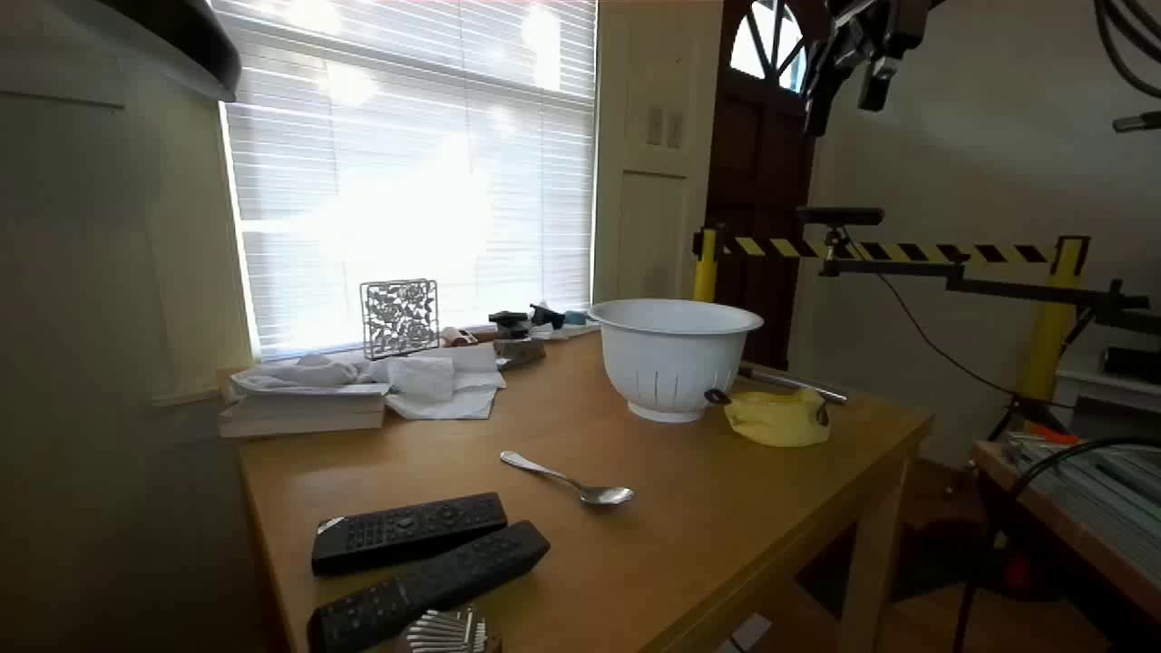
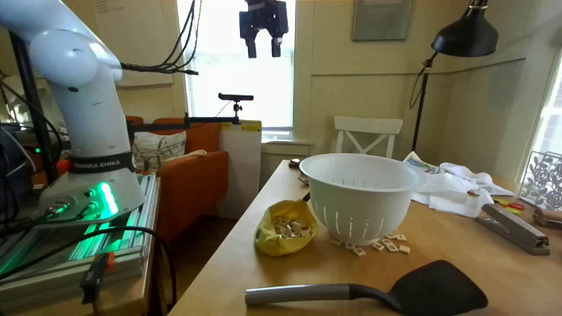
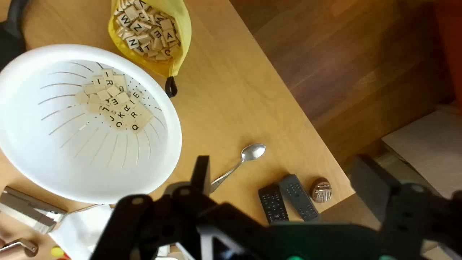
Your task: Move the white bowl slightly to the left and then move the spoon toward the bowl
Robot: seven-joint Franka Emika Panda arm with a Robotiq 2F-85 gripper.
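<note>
The white bowl (image 1: 676, 363) stands upright on the table, and it also shows in an exterior view (image 2: 364, 210). In the wrist view the white bowl (image 3: 47, 155) fills the left side, with letter tiles seen inside or through its base. The silvery spoon (image 1: 606, 495) lies flat on the table, apart from the bowl. In the wrist view the spoon (image 3: 253, 152) has its handle end hidden behind a finger. My gripper (image 1: 845, 111) is open and empty, high above the table. It also shows in an exterior view (image 2: 264, 53) and in the wrist view (image 3: 287, 177).
A yellow pouch of tiles (image 2: 285, 243) sits beside the bowl, with loose tiles (image 2: 390, 245) at its base. A black spatula (image 2: 439, 289) and a stapler (image 2: 513, 228) lie nearby. Two remotes (image 1: 413, 531) lie near the spoon. Papers (image 1: 444, 385) lie by the window.
</note>
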